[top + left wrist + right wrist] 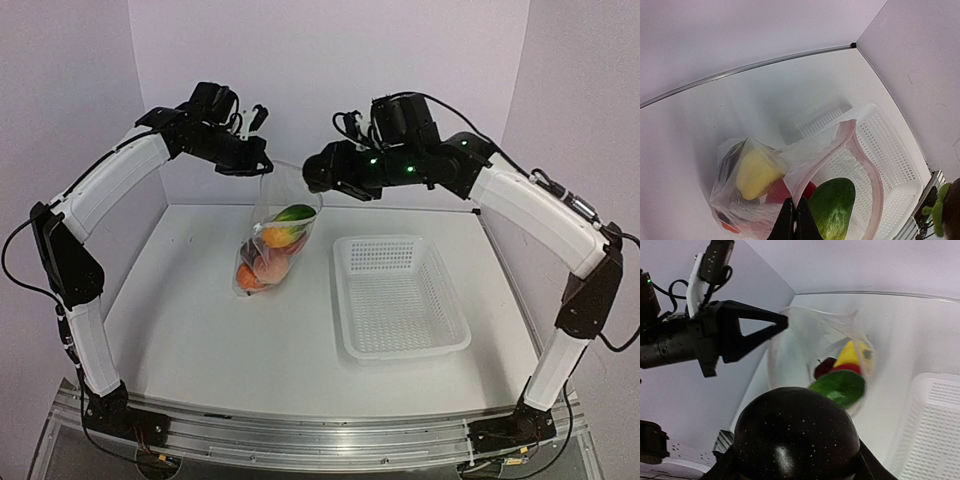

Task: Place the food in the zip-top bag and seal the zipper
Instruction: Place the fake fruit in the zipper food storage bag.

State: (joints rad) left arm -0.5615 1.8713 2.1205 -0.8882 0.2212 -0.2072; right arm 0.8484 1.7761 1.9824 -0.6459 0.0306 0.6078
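Note:
The zip-top bag [277, 235] hangs upright with its bottom on the table. It holds a green mango [296, 214], a yellow pepper [755, 172] and several other toy fruits. My left gripper [260, 166] is shut on the bag's mouth edge [812, 172] and holds the mouth open at the top. My right gripper [318, 176] is shut on a dark mangosteen [796, 432] and holds it in the air just right of the bag's mouth and level with it. The mangosteen fills the lower part of the right wrist view, with the bag [812, 347] beyond it.
The white mesh basket [400, 300] stands on the table right of the bag, with nothing showing in it. Purple walls close in the back and both sides. My left arm's fingers [752, 332] show in the right wrist view, close to the bag.

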